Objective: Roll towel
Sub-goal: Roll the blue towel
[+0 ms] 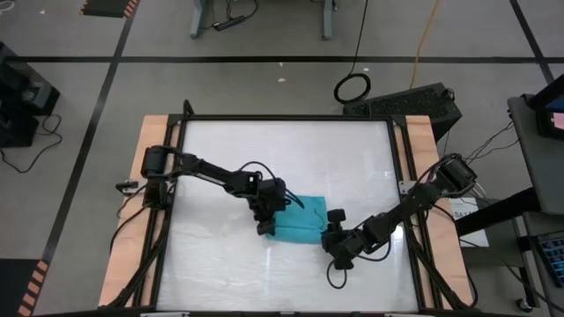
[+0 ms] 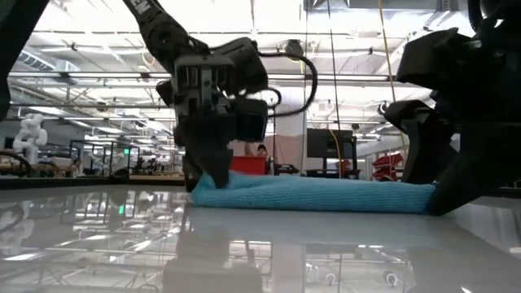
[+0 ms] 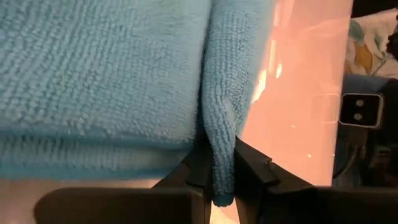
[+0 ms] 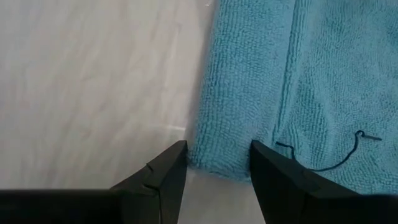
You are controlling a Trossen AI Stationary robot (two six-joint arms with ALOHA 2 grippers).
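The teal-blue towel (image 1: 301,220) lies folded in a low, thick band at the middle of the white tabletop; it also shows in the low view (image 2: 317,194). My left gripper (image 1: 267,222) is at the towel's left end, shut on it. My right gripper (image 1: 330,236) is open at the towel's right near corner. In the right wrist view its two fingers (image 4: 168,171) stand on either side of the thick folded edge (image 4: 217,149). I cannot tell whether they touch it. My left gripper pinches a thin raised ridge of the towel (image 3: 221,155) at its left end between its two fingers (image 3: 252,168). The fingers come from above, pointing down (image 2: 205,179). The ridge stands up between the fingertips, and the rest of the towel (image 3: 93,74) lies on the table.
A black frame (image 1: 282,119) runs round the white tabletop, with wooden boards along the left (image 1: 145,176) and right (image 1: 423,141) sides. A loose dark thread (image 4: 348,149) lies on the towel. Bare tabletop lies on the far and near sides of the towel.
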